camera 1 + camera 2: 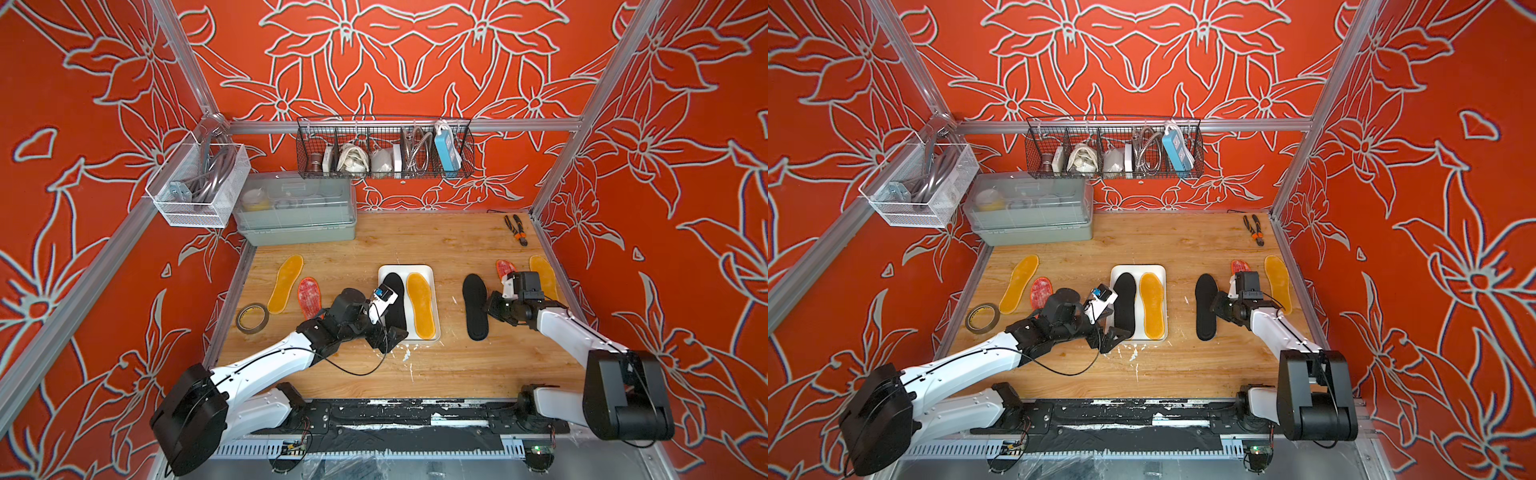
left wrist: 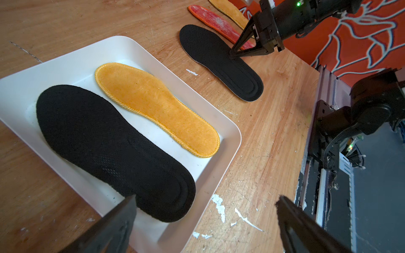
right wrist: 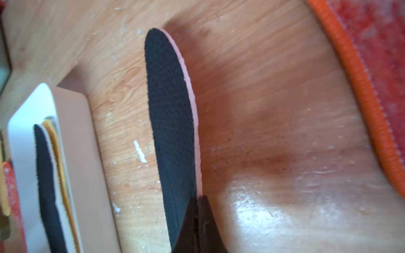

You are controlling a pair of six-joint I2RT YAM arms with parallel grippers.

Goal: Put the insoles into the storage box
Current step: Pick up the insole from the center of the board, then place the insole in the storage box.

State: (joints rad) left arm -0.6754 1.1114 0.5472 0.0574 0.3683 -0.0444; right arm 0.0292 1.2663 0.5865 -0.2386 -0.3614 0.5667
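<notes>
The thin black foam insole (image 3: 171, 109), judged light and floppy, is pinched at the middle of its side edge by the closed right gripper (image 3: 198, 198), the shallow white plastic storage box (image 3: 72, 153) lying beyond it, partly under the open left gripper (image 2: 205, 198).

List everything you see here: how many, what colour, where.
storage box: one, white, table centre
insoles in the box: two, black and amber, side by side
insoles left of the box: two, amber and red-white
loose black insole: one, black, just right of the box
insoles near the right wall: two, red-white and amber
tape roll: one, brown, table's left edge
pliers: one, black-orange, far right corner
lidded container: one, grey-green, far left corner
wire baskets: two, black on back wall, white on left wall
left gripper: one, black, open at the box's near end
right gripper: one, black, shut on the loose black insole's edge
</notes>
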